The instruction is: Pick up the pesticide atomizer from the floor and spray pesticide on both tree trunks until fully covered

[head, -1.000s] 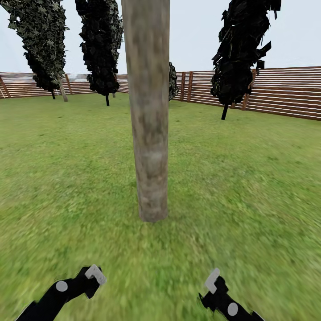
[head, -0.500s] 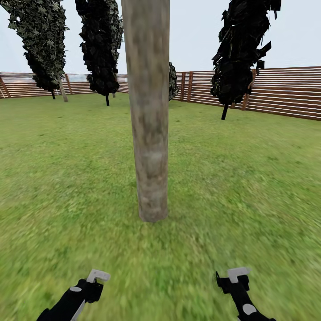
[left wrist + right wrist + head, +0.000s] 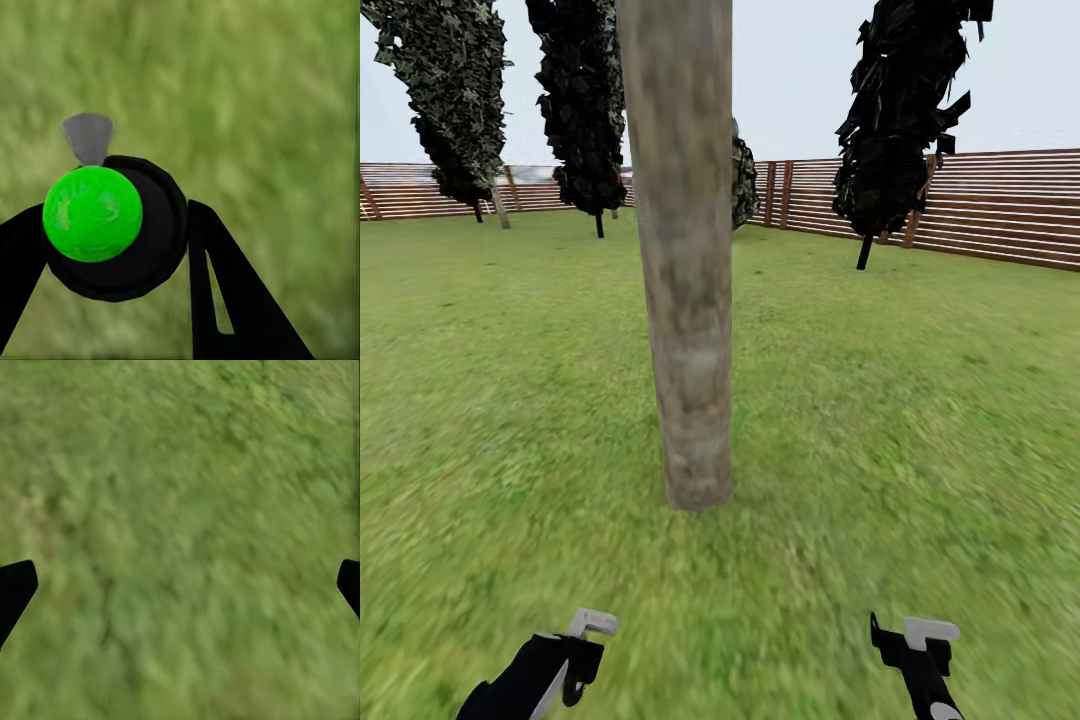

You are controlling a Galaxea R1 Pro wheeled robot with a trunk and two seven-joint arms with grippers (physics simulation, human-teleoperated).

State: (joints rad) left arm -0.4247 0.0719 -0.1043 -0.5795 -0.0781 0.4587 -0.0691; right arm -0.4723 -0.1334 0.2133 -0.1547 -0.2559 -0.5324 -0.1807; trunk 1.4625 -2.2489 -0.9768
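A green lawn [image 3: 920, 400] bounded by a brown slatted fence [image 3: 1000, 205]. A thick, pale grey-beige mottled tree trunk [image 3: 682, 260] rises straight ahead of the robot, its base on the grass. The left gripper [image 3: 112, 240] clasps the pesticide atomizer [image 3: 120, 229], a dark round body with a bright green cap and grey nozzle, between its black fingers [image 3: 225, 292]. The right gripper [image 3: 180, 585] is spread wide over bare grass, holding nothing. Dark-leaved trees [image 3: 905, 110] stand farther back.

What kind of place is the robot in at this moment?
Most likely a fenced garden or backyard. A wide green lawn covers the ground, a brown slatted wooden fence encloses it, and several trees stand on the grass, one with a thick pale trunk directly ahead.
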